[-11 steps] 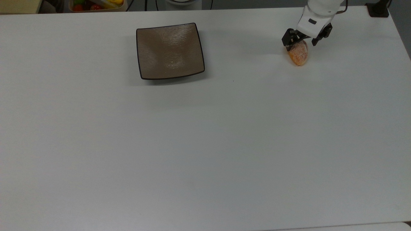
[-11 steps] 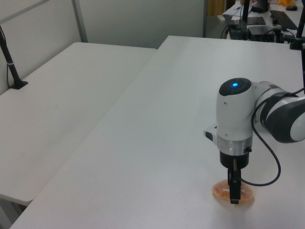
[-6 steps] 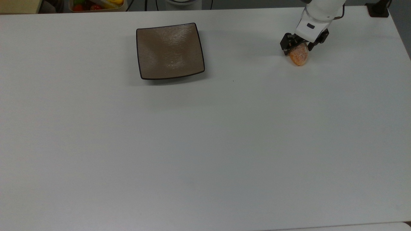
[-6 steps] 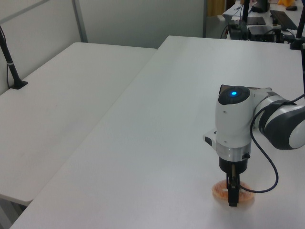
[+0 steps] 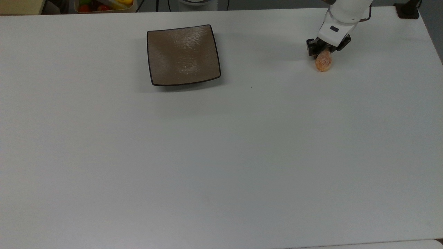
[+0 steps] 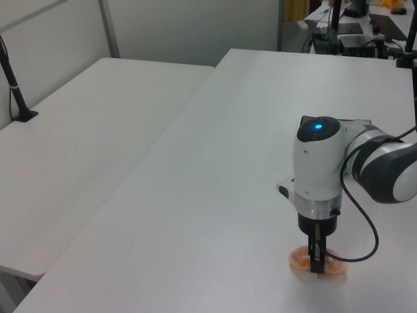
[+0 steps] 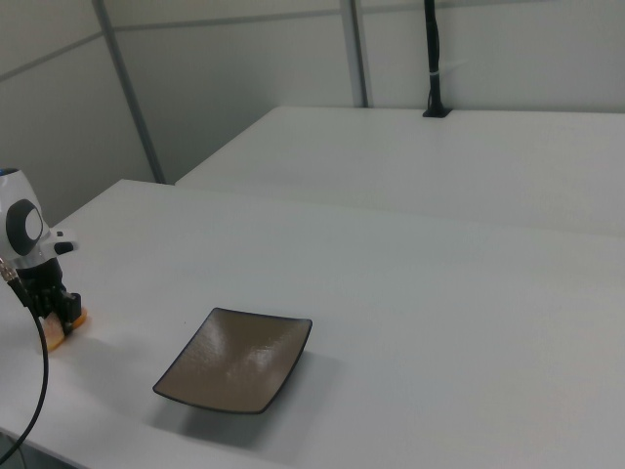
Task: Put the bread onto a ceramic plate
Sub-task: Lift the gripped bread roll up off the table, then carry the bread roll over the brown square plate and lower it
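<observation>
White desk (image 5: 221, 155): plate (image 5: 183, 55) near far edge in top view, bare. Pincer (image 5: 324, 54) clamped on bread (image 5: 324, 63) near top view's far-right corner, bread touching desk.

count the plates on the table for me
1. The ceramic plate sits bare toward the top view's upper left, far from the bread under the end effector.

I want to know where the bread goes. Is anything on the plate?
Nothing lies on the plate; its brown dip is bare. The bread sits on the table, apart, under the gripper.
</observation>
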{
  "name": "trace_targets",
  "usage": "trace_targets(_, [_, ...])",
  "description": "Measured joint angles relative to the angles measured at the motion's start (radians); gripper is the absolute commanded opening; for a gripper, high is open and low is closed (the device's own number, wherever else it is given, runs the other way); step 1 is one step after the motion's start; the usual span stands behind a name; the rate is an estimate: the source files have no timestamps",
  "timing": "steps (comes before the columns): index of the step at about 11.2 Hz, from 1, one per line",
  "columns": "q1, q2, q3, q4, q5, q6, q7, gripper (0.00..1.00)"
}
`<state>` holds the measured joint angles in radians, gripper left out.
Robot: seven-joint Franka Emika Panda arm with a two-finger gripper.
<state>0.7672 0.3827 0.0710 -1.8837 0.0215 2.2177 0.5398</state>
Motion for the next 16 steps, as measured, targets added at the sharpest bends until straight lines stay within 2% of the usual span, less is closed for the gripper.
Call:
trace_targets(3, [-0.012, -0.044, 0.005, 0.012, 0.000, -0.010, 0.002, 0.22])
trace_targets(8, [-0.071, -0.266, 0.006, 0.020, 0.000, -0.187, 0.014, 0.22])
trace_targets(10, [-0.126, -0.354, 0.007, 0.036, 0.000, -0.273, 0.014, 0.24])
trace_targets(13, [-0.228, -0.426, 0.015, 0.083, 0.034, -0.371, -0.027, 0.24])
trace_targets(16, [-0.378, -0.483, 0.067, 0.094, 0.057, -0.445, -0.126, 0.24])
